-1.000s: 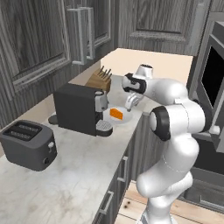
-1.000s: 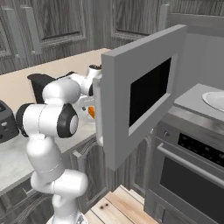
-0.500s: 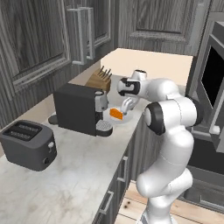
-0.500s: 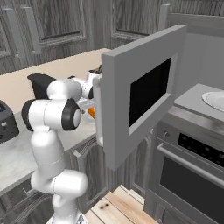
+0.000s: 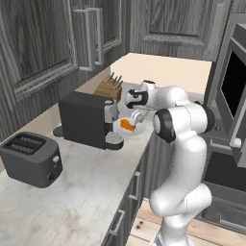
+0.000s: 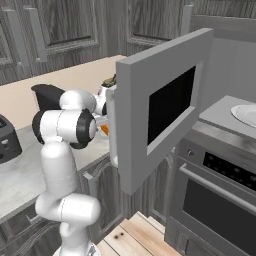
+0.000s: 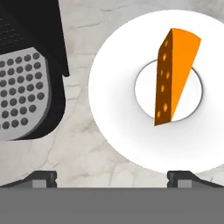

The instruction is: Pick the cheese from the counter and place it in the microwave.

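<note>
Microwave (image 6: 160, 107) first: its door hangs swung wide toward the room in the right base view, so the way in looks ready, though the cavity itself is partly hidden behind the door. Counter (image 5: 81, 192) next, marbled and carrying a black toaster (image 5: 30, 158), a dark coffee machine (image 5: 86, 117) and a knife block (image 5: 108, 86). Just beside the coffee machine's drip grille sits a white plate (image 7: 113, 113), and the cheese (image 7: 175, 74) lies on it, untouched. Above it hovers the gripper (image 7: 112, 177), jaws spread wide and holding nothing, the wedge off toward one fingertip rather than centred. By my reading nothing is picked yet: aligning, descent, grasp, carry and placement all remain.
</note>
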